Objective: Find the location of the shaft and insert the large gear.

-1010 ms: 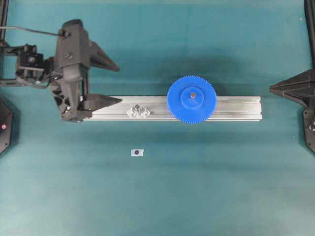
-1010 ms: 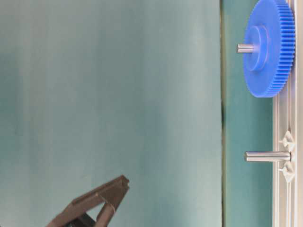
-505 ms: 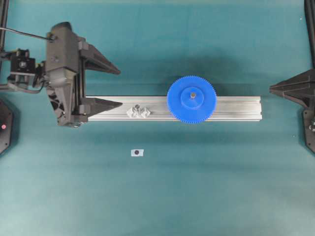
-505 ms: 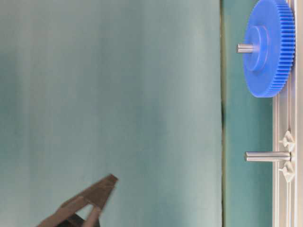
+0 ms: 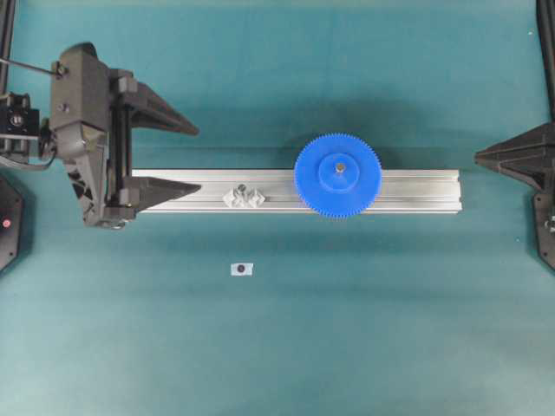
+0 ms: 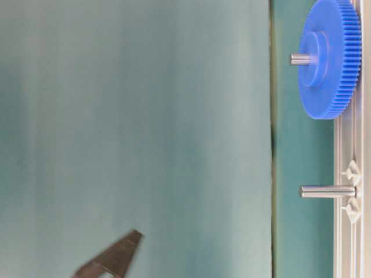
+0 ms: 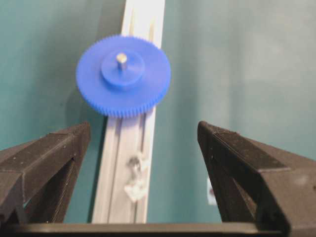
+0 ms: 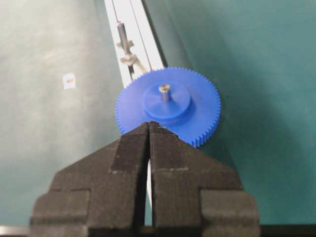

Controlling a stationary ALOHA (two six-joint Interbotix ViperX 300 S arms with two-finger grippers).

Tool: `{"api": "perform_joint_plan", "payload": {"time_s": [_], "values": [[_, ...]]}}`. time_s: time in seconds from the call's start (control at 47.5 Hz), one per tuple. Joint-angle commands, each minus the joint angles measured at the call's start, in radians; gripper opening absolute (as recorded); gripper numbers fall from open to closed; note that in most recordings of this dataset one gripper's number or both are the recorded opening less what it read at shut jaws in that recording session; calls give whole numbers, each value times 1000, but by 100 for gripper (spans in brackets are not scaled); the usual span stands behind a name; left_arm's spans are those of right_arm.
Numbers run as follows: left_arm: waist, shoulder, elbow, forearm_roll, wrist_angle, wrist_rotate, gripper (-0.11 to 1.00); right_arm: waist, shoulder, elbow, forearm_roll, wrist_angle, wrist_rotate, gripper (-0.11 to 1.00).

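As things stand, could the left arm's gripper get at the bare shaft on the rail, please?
Probably yes. The left gripper is open and empty, and the bare shaft stands uncovered on the aluminium rail just ahead of it. The large gear sits on the other shaft, farther along.

Gear (image 5: 337,175): bright blue plastic, smooth matt face, finely ribbed rim. Pin (image 8: 163,92) through its hub: bare grey metal, dull sheen. Rail (image 5: 416,191): silvery brushed aluminium, grooved lengthwise. Second pin (image 6: 326,191), left along the rail: polished metal between shiny brackets (image 5: 244,197). Gripper (image 7: 143,148) fingers (image 7: 237,163): black plastic, grainy matt pads. Table cover (image 5: 347,329): teal, matt, cloth-like.
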Motion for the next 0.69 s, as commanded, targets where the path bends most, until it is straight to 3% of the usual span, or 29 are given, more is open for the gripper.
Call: {"api": "perform_joint_plan", "payload": {"time_s": [0.0, 0.231, 0.673], "values": [[-3, -11, -11, 3, 21, -2, 91, -2, 6, -11, 0, -6, 8, 2], [-3, -8, -6, 3, 104, -2, 91, -2, 8, -9, 0, -6, 8, 2], [-3, -11, -2, 2, 104, -2, 91, -2, 6, -8, 0, -9, 8, 2]]}}
